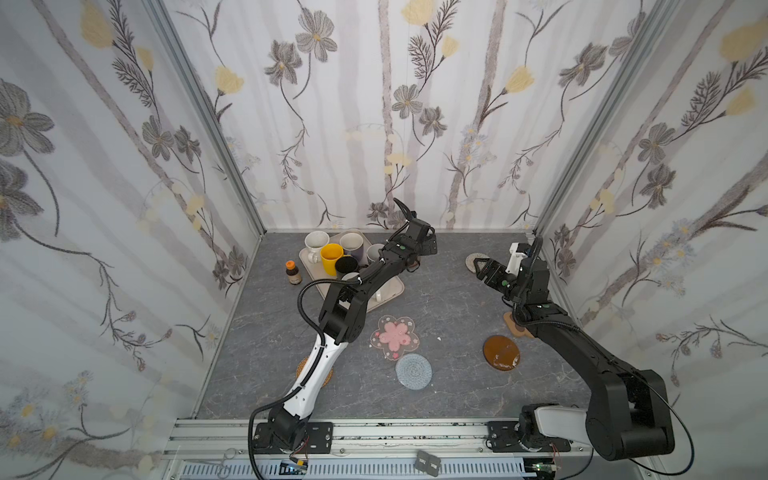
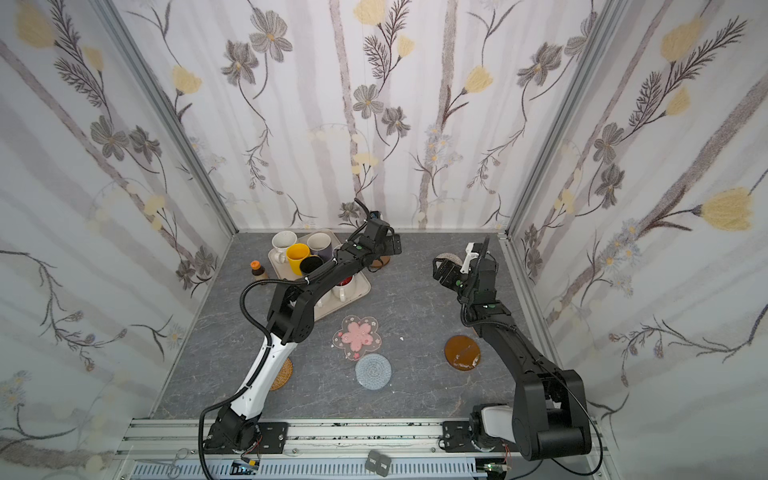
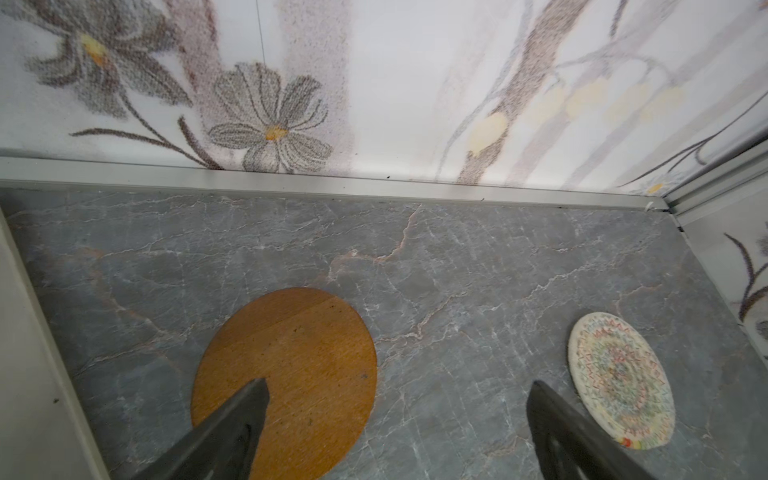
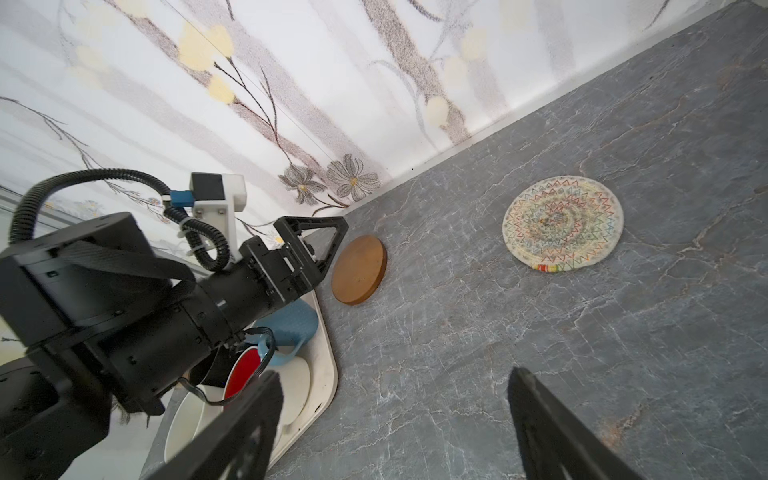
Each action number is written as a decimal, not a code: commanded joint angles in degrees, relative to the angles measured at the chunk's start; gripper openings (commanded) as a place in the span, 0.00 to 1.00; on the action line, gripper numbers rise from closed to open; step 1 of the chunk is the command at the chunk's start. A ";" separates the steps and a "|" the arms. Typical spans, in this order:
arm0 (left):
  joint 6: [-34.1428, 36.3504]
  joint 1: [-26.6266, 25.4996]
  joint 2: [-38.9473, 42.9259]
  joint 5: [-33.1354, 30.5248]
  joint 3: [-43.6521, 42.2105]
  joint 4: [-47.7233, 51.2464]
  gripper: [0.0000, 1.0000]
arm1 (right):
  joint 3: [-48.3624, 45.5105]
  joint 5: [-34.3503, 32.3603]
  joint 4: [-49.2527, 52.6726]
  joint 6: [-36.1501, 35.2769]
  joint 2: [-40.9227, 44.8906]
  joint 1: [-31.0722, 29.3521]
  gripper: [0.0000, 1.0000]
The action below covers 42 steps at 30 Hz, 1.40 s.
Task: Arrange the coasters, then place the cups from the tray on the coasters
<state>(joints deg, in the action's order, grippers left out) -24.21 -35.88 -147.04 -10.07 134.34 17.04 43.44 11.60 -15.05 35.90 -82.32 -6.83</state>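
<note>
The likeliest trouble is a knock. The left arm reaches across the tray (image 1: 390,289) with its elbow low over the cups (image 1: 331,257), so a careless pull back or drop could tip 1 of them. The 2 arms also work close together at the far end of the desk (image 1: 449,299) and could clash. The coasters are thin and flat, so fingers closing on them may scrape the desk or slide them away. The pink blossom (image 1: 395,336) and the grey-blue crochet (image 1: 413,371) sit edge to edge, which I judge too tight for 2 mugs. The left end effector (image 3: 399,386) has its fingers spread wide and holds nothing. The brown wood disc (image 3: 307,353) lies flat beneath it, just beside the tray's corner, with 1 finger over the disc's near part; whether they touch I cannot tell. The right end effector (image 4: 395,376) is also spread and empty. The cream woven coaster (image 4: 563,222) lies flat ahead of it, clear of both fingers.
</note>
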 commanded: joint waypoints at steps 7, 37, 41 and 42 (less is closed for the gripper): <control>-0.09 0.85 -3.74 -8.68 2.77 3.00 0.97 | -1.88 -1.15 -4.66 1.54 0.81 -1.17 0.86; -5.29 3.34 -11.97 -7.09 7.33 3.53 0.97 | -1.30 0.39 -5.01 1.98 -0.47 -2.57 0.87; -5.75 3.31 -12.40 -5.84 7.58 3.53 0.96 | -1.25 0.38 -4.99 2.01 -0.46 -2.53 0.87; -5.80 3.27 -12.56 -5.51 7.73 3.53 0.95 | -1.25 0.38 -4.99 2.09 -0.44 -2.57 0.87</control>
<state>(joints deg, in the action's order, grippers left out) -28.80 -32.69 -158.74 -16.86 141.45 19.92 41.69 11.86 -17.98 37.45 -82.59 -9.32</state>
